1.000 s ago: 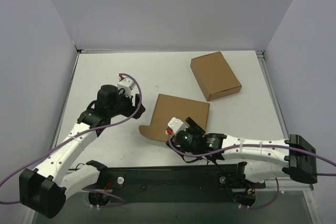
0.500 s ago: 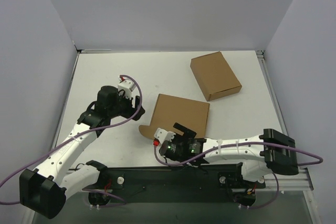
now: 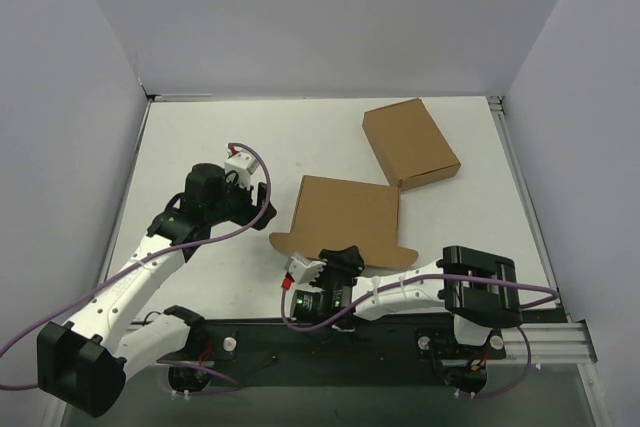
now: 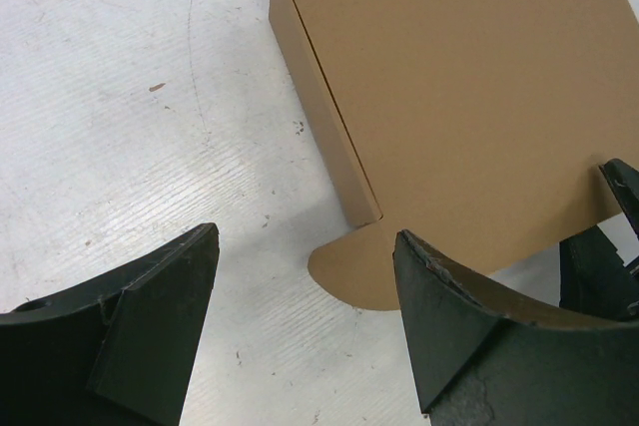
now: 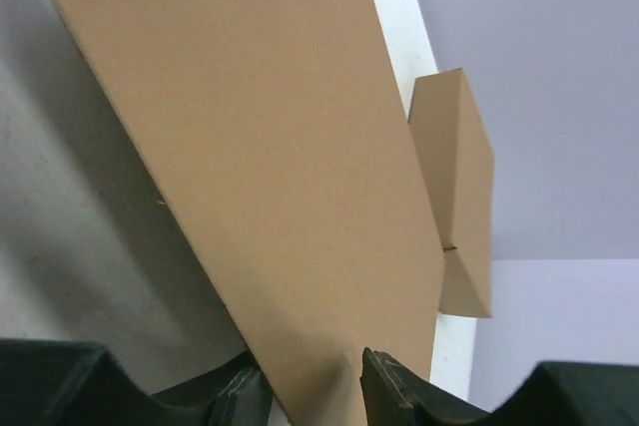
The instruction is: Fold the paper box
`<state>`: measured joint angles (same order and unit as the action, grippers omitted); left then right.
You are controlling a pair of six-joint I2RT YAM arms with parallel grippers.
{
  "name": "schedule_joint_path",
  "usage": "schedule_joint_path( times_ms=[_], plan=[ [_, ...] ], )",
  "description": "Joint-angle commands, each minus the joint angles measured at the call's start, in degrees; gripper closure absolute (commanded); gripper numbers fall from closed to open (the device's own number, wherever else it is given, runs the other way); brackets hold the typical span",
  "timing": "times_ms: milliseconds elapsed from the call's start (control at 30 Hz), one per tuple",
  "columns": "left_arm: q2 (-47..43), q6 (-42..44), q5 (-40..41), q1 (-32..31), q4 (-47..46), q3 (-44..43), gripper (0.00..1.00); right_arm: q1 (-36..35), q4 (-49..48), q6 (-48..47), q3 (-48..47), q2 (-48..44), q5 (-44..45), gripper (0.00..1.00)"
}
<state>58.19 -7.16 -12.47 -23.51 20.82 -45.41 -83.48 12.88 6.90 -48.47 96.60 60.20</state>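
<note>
Mostly folded paper box lies near the bench's front edge, right hand pinching its near edge, left hand wide open alongside; only the front flap remains to be tucked in.

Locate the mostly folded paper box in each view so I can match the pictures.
Top external: paper box at centre.
Left wrist: upper right, its rounded flap at lower centre.
Right wrist: fills the middle, down to the bottom edge.
Shared landmark: right gripper at the box's near edge, visible in all three.
</note>
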Motion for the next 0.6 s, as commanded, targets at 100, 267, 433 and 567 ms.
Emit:
schedule_joint_path(
  times_ms=[100, 267, 433, 567],
  plan=[
    [-2.12, 0.74, -0.71, 0.48, -0.69, -0.29, 0.20, -2.56, 4.67, -6.45, -3.55, -3.51, 5.20, 0.83],
    [-4.31, -0.22, -1.77, 1.09, -0.60, -1.17, 0.19, -2.47, 14.87, -10.40, -10.14, -7.90, -2.71, 0.93],
    [-8.53, -1.63, -2.30, 2.24, 0.71, -4.33, 0.19, -0.72, 25.69, -12.08, -19.37, -11.60, -12.70, 1.00],
    [-10.99, -1.81, -0.11, 3.47, 3.78, -8.28, 0.19, 4.80, 32.36, -12.78, -29.37, -13.71, -24.68, 1.00]
  ],
)
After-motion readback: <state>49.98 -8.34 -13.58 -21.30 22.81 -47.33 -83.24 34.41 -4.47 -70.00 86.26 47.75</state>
